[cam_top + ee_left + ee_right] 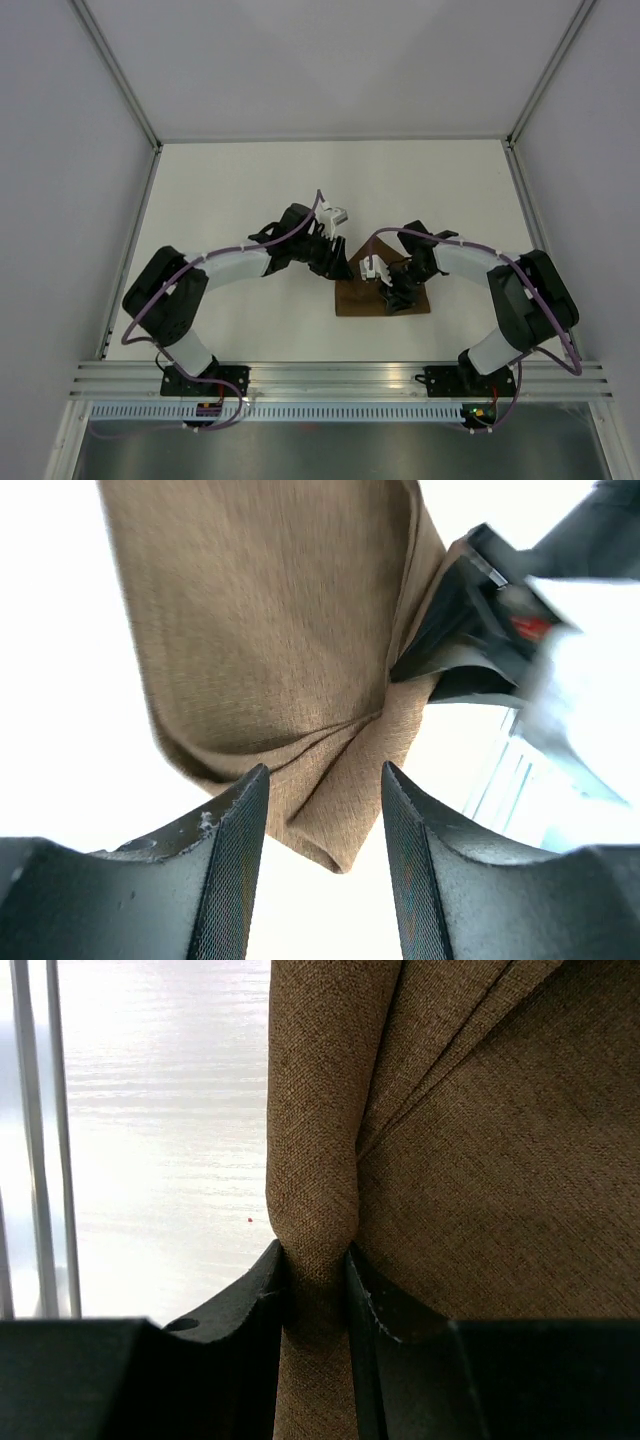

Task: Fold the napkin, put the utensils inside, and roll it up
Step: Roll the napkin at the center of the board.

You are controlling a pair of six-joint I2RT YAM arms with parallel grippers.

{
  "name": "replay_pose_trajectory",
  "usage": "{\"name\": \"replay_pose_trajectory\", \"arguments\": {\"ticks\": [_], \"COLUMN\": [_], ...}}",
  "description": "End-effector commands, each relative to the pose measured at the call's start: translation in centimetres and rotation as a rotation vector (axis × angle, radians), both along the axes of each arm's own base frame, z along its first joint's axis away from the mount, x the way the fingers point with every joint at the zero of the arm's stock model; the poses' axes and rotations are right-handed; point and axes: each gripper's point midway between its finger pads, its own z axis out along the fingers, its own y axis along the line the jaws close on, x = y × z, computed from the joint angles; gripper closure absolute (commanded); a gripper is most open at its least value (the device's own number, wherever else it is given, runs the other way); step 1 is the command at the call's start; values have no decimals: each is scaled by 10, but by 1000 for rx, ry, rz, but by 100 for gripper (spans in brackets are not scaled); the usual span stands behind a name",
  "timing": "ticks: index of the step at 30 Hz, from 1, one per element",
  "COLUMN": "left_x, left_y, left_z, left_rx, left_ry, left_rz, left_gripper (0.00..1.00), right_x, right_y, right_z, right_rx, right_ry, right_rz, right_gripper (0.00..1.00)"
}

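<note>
The brown napkin (362, 301) lies mostly flat in a small patch on the white table between the two arms. My right gripper (397, 291) is over its right part. In the right wrist view the gripper (315, 1255) is shut on a rolled fold of the napkin (500, 1160), and the cloth bulges above the fingers. My left gripper (338, 263) stands at the napkin's far left corner. In the left wrist view this gripper (325, 772) is open. A folded end of the napkin (270, 630) lies beyond the fingertips, apart from both pads. The utensils are hidden.
The right gripper's black body (470, 620) pinches the cloth close ahead of the left fingers. An aluminium rail (340, 378) runs along the table's near edge. Grey walls and frame posts (128, 105) close in the sides and back.
</note>
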Motion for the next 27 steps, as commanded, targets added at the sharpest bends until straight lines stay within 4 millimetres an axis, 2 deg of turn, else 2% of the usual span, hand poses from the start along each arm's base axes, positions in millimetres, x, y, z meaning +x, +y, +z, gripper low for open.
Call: {"name": "replay_pose_trajectory", "arguments": {"ticks": [1, 2, 3, 4, 5, 6, 8, 9, 10, 12, 13, 15, 16, 18, 19, 20, 21, 22, 23, 24, 26, 27], "left_x": [26, 21, 25, 26, 23, 21, 10, 12, -2, -6, -19, -22, -36, -39, -50, -50, -60, -60, -61, -63, -72, -78], "left_y": [3, 11, 17, 19, 27, 31, 31, 35, 28, 29, 20, 18, 8, 3, -6, -11, -18, -26, -30, -35, -52, -57], "left_z": [51, 56, 63, 70, 64, 78, 79, 80, 89, 87, 84, 78, 68, 60, 55, 43, 38, 37, 23, 17, 15, -1], "left_rx": [-138, -143, -151, -172, -154, -177, -157, -127, -123, -52, -16, 71, 97, 164, 183, 239, 265, 286, 340, 376, 383, 421], "left_ry": [-194, -226, -267, -305, -323, -371, -445, -495, -561, -630, -681, -756, -766, -820, -843, -863, -903, -932, -953, -989, -1034, -1054], "left_rz": [150, 171, 208, 221, 245, 257, 235, 269, 225, 240, 189, 181, 129, 89, 48, 28, -28, -40, -68, -112, -160, -217], "left_gripper": [46, 46, 46, 46, 46, 46, 46, 45, 45, 44, 44, 44, 44, 43, 43, 44, 44, 43, 43, 43, 43, 43], "right_x": [-17, -19, -19, -12, -14, -15, -10, -10, -7, -5, -3, -2, 0, 2, 5, 7, 7, 8, 9, 9, 11, 10], "right_y": [-10, -13, -14, -12, -14, -15, -15, -16, -15, -15, -14, -16, -15, -14, -14, -14, -13, -13, -13, -13, -13, -14], "right_z": [-9, -8, -12, -10, -9, -13, -12, -15, -15, -16, -17, -20, -19, -21, -20, -20, -21, -19, -19, -21, -21, -22], "right_rx": [-21, -27, -30, -24, -30, -39, -36, -42, -42, -46, -45, -55, -53, -55, -55, -54, -50, -51, -49, -52, -55, -59], "right_ry": [140, 174, 206, 206, 239, 276, 296, 321, 327, 341, 349, 376, 382, 407, 408, 416, 431, 442, 449, 464, 473, 480], "right_rz": [58, 50, 55, 58, 53, 52, 51, 47, 45, 39, 36, 28, 25, 14, 9, 0, -1, 0, -4, -3, -6, -7], "right_gripper": [83, 83, 83, 83, 83, 83, 83, 83, 83, 83, 83, 83, 83, 83, 83, 83, 83, 83, 83, 82, 82, 83]}}
